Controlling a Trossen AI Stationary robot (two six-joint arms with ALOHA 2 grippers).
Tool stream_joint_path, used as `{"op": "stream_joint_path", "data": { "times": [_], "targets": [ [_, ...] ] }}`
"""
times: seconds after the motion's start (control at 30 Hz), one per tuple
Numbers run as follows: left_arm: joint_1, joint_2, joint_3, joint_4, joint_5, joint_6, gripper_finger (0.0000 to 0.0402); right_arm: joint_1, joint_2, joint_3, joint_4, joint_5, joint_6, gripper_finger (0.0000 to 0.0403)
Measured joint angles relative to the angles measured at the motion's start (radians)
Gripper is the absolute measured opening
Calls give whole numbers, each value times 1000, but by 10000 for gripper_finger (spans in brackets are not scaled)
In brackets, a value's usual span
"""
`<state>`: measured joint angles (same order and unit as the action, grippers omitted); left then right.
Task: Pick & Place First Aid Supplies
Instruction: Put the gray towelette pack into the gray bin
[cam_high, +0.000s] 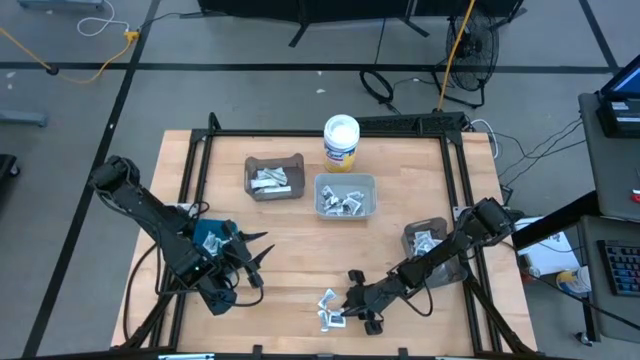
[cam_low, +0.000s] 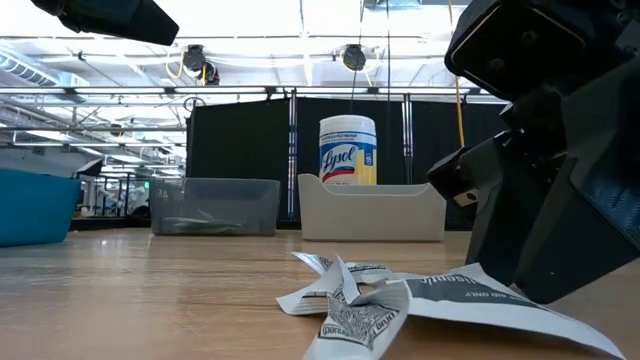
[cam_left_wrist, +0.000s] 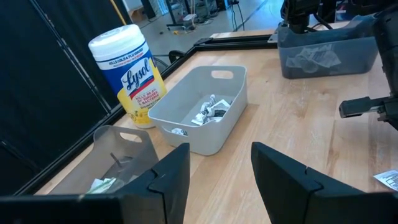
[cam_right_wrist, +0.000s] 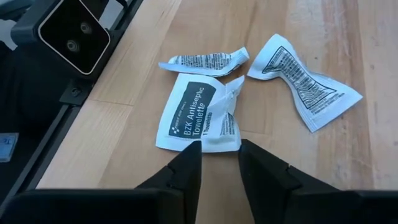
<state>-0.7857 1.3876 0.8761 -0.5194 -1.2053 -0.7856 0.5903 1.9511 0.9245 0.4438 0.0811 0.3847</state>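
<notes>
Three small packets (cam_right_wrist: 202, 117) lie loose on the wooden bench (cam_high: 300, 255) near its front edge: a white BZK antiseptic towelette, a narrow strip (cam_right_wrist: 205, 61) just beyond it, and a twisted packet (cam_right_wrist: 303, 78) off to one side. The right gripper (cam_right_wrist: 217, 155) sits low over the towelette, its fingers (cam_right_wrist: 186, 165) a little apart with their tips at the packet's near edge; whether they pinch it I cannot tell. The left gripper (cam_high: 252, 262) hangs above the bench on the left side, well apart from the packets, its fingers (cam_left_wrist: 168, 177) apart and holding nothing. Further back, a grey bin (cam_high: 425, 232) at the right edge holds more packets. Beyond the middle stand a light bin (cam_high: 345, 196) and a darker bin (cam_high: 274, 178), both with packets inside. A white Lysol tub (cam_high: 341, 141) stands just behind the light bin.
</notes>
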Motion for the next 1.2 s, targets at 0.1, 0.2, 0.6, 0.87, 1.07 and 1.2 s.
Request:
{"op": "stream_joint_path", "data": {
  "times": [0.1, 0.2, 0.6, 0.87, 1.07, 1.2],
  "targets": [
    [0, 0, 0, 0, 0, 0, 175, -1, 0, 0, 0, -2, 5, 101],
    [0, 0, 0, 0, 0, 0, 175, -14, 0, 0, 0, -22, 46, 114],
    [0, 0, 0, 0, 1, 1, 175, -69, 0, 0, 4, -144, 138, 186],
    [0, 0, 0, -1, 1, 10, 175, -78, 0, 0, 2, -134, 172, 166],
    [0, 0, 0, -1, 1, 11, 175, -78, 0, 0, 1, -130, 164, 132],
    [0, 0, 0, 0, 1, 11, 175, -78, 0, 0, -1, -118, 152, 99]
  ]
}}
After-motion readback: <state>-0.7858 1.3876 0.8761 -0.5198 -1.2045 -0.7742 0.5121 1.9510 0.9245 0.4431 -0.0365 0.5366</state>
